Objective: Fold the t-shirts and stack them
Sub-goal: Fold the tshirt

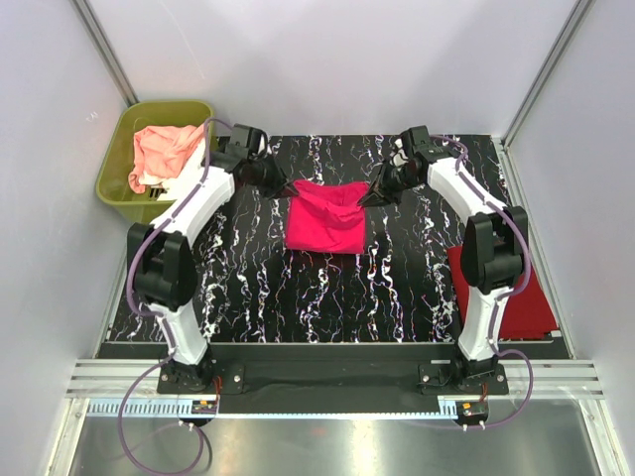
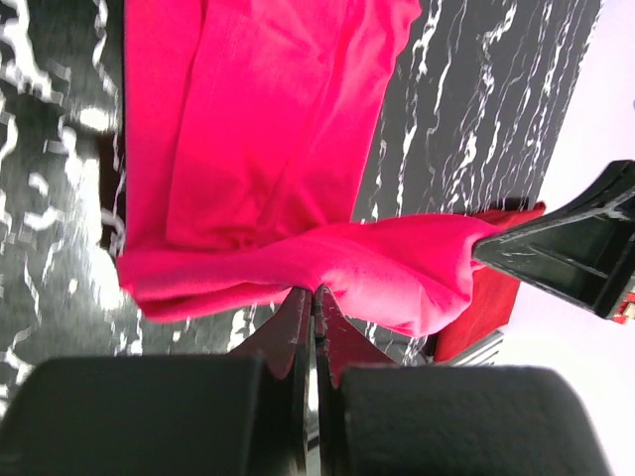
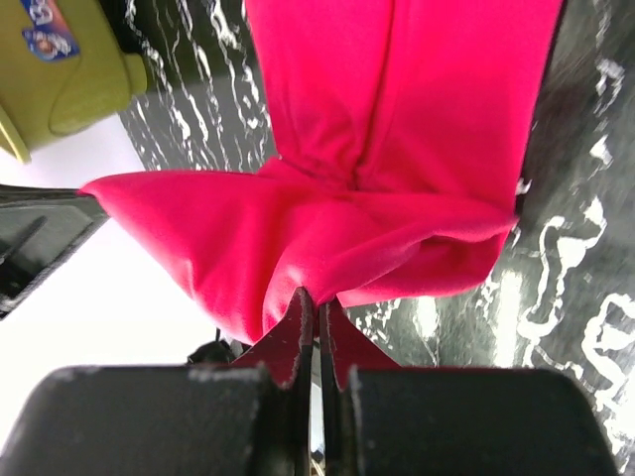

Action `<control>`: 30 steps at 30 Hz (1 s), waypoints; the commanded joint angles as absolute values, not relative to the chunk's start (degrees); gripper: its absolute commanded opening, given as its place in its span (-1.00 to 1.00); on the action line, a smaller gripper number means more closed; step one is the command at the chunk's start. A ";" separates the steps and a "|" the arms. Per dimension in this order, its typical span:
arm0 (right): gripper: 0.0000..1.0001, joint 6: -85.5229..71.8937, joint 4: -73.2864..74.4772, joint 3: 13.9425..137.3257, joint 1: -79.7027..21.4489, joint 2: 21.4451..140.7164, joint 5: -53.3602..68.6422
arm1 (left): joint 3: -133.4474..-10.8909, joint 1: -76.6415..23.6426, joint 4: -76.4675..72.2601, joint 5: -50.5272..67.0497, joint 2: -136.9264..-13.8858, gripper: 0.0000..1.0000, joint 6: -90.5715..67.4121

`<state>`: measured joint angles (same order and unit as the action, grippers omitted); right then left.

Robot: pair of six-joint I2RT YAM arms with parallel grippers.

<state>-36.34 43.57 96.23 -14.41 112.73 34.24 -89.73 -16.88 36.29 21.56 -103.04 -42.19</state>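
One sticker [image 3: 47, 38] on the olive tub [image 3: 79, 94], print unreadable to me. I have left gripper [image 2: 315, 297] and right gripper [image 3: 317, 300] both clamped on the hot pink t-shirt [image 1: 325, 220], its edge stretched between them, rest lying beyond.

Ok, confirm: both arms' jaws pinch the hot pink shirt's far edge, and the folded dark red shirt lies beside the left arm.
Wrong side: the folded dark red shirt lies beside the right arm, as the top external view shows. Both arms' jaws pinch the far edge of the hot pink shirt.
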 commanded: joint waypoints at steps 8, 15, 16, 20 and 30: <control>-0.99 -35.59 44.21 105.46 -11.78 121.10 38.41 | -104.58 -14.33 29.45 26.36 -114.43 -1.00 -42.27; -0.95 -35.77 44.91 113.37 -10.55 127.96 38.06 | -109.68 -13.27 24.09 30.40 -123.12 -1.00 -43.59; -0.95 -35.68 45.35 115.21 -10.37 129.36 38.06 | -110.21 -13.18 23.39 30.93 -123.92 -1.00 -43.85; -0.93 -36.73 43.87 116.63 -9.58 130.60 37.18 | -112.58 -13.18 18.65 31.64 -126.73 -1.00 -44.21; -0.37 -36.92 40.95 127.16 -7.30 140.35 35.51 | -131.01 -13.27 25.30 23.66 -138.59 -0.44 -39.12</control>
